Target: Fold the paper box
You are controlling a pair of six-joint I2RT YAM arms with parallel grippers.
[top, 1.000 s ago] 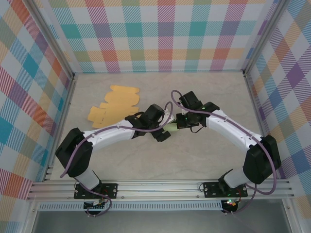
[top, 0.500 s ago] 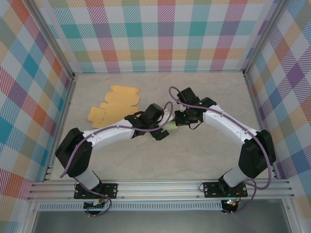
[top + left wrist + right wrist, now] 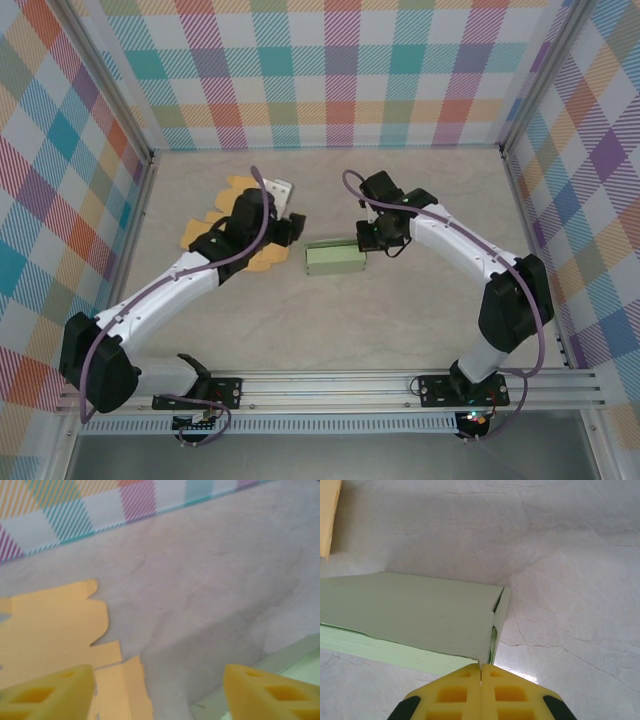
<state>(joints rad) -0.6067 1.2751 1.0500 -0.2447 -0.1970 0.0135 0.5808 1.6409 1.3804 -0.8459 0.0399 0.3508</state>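
Green paper box (image 3: 335, 258) lain mid-frame on the desk (image 3: 400, 320), left arm (image 3: 170, 290) (image 3: 212, 236) stretched upper left over yellow sheets, left claw (image 3: 160, 692) held open, right claw (image 3: 481, 672) closed at the box's right end.

No writing, number, brand or sign can be read; the green paper box (image 3: 335, 259) and the orange sheets (image 3: 45, 625) look plain

Left arm (image 3: 160, 295) covers part of orange sheets (image 3: 190, 236).
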